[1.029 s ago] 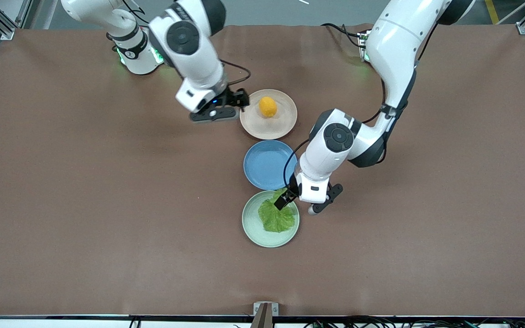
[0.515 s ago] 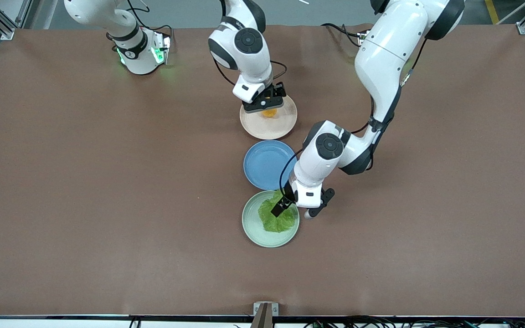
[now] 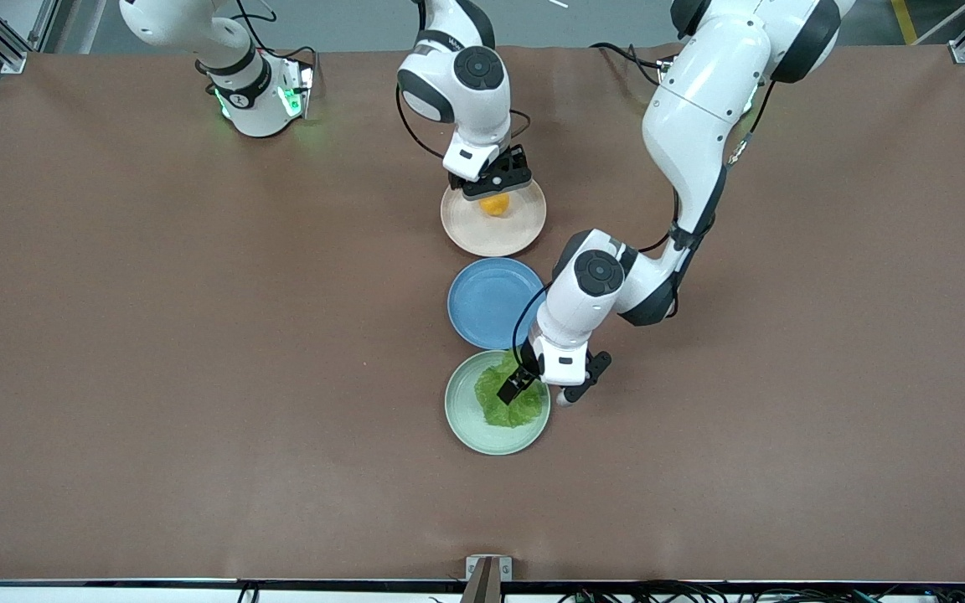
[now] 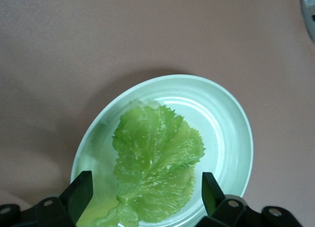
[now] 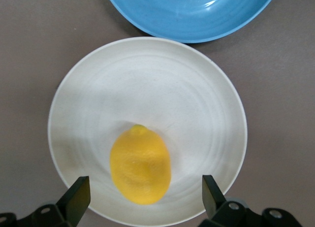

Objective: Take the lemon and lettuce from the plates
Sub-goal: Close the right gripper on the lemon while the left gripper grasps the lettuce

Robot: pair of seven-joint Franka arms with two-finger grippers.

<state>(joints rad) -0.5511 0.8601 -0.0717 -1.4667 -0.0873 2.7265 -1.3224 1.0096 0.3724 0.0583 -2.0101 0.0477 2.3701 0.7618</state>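
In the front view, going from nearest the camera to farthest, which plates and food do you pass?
Mint green plate holding the lettuce → blue plate, bare → beige-pink plate holding the lemon.

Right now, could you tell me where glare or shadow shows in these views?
Left wrist view: bright sheen rings the mint green plate beside the lettuce, with a dark shadow along its rim. Right wrist view: highlights streak the blue plate; a soft shadow falls on the beige plate around the lemon. Front view: lighting is even.
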